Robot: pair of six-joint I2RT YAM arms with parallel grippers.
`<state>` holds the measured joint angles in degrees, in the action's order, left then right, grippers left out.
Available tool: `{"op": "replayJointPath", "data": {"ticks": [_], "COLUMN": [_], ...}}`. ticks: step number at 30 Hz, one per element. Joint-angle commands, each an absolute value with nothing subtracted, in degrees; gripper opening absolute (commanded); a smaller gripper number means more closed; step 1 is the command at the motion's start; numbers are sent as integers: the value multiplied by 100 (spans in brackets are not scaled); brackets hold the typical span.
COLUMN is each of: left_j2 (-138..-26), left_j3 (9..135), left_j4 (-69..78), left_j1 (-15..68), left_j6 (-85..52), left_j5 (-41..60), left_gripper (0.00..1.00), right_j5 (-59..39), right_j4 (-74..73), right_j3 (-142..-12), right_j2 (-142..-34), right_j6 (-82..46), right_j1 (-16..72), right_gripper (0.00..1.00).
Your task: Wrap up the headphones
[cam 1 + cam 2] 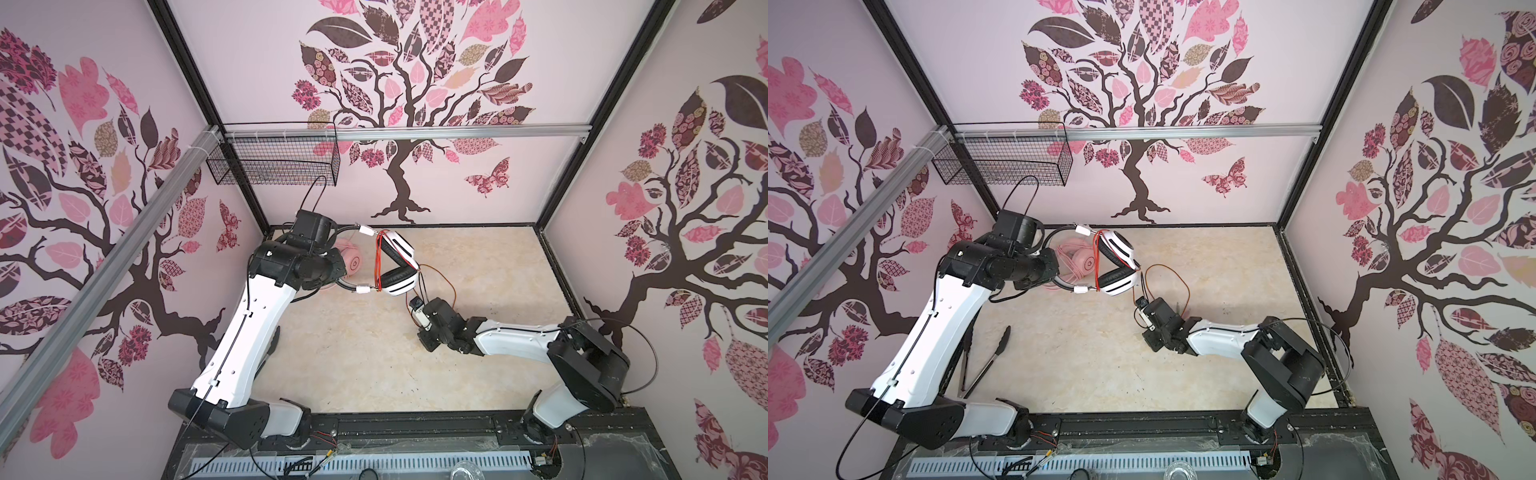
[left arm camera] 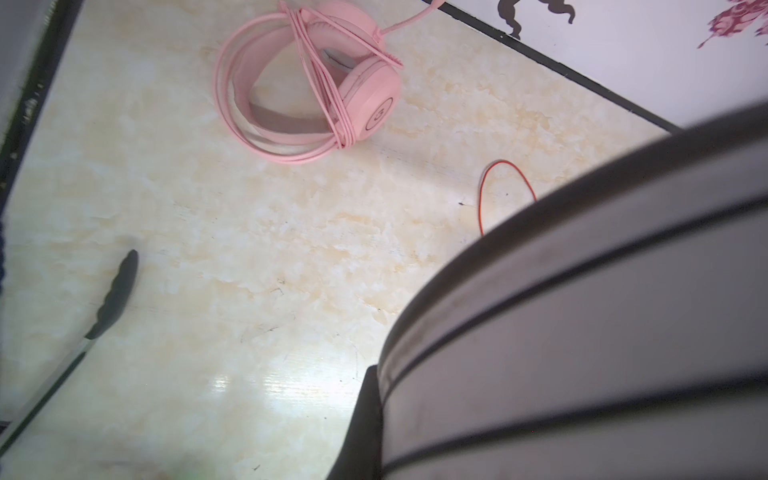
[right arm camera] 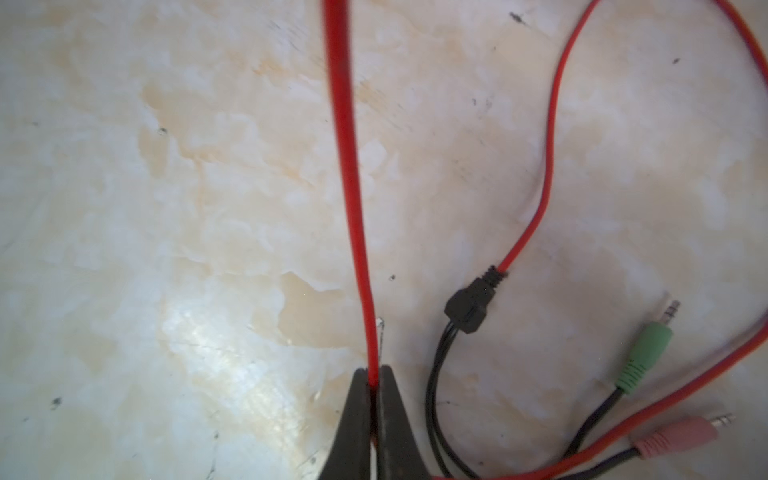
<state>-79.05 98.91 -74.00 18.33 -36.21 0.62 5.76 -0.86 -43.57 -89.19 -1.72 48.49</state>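
Right jaws, in both top views, sat low over the counter (image 1: pixel 478 266) just in front of the white headset (image 1: pixel 398 283), their tips hidden under the wrist; the orange-red cable (image 1: pixel 378 259) led down to them. Left jaws were hidden behind the left wrist, where the headband passed out of sight. The white headset hung clear of the counter at back left, with several cable turns stretched across it beside the ear cups. The pink headset (image 1: pixel 353 262) lay on the counter behind it, mostly covered by the left arm. A wire basket (image 1: pixel 274 162) hung on the back rail. In a top view, tongs (image 1: pixel 984 361) lay beside the left arm.

Left wrist view: the headband (image 2: pixel 582 332) of the white headset filled one corner, close to the lens. The left jaws were closed on it, though they barely showed. The pink headset lay near the back wall, its pink cable (image 2: pixel 320 83) wound across band and cups. One loop of orange-red cable and one tong tip also showed on the counter.

Right wrist view: the right jaws were pressed together on the orange-red cable, which rose taut from their tips. The slack curved away to a black splitter (image 3: pixel 469 307), whose thin black leads ended in a green plug (image 3: pixel 644 353) and a pink plug (image 3: pixel 677 436).
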Motion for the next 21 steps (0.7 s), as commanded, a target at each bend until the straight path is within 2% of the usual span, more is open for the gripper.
{"op": "replayJointPath", "data": {"ticks": [1, 13, 21], "left_j2": [-7904, -7876, -7866], "left_j3": [10212, 9787, 9744], "left_j4": [-6737, -5594, -5809], "left_j1": [1673, 1661, 1663], "left_j6": [-4112, -5216, -5067], "left_j5": [1321, 2322, 878], "left_gripper": [0, 0, 0], "right_j5": [855, 1286, 1833], "right_j4": [30, 47, 508], "right_j3": [-4290, -4415, -4499], "right_j2": [-8567, -8500, -8017], "right_j6": [-351, -404, -508], "right_j1": [5006, 5741, 6587], "right_gripper": [0, 0, 0]}}
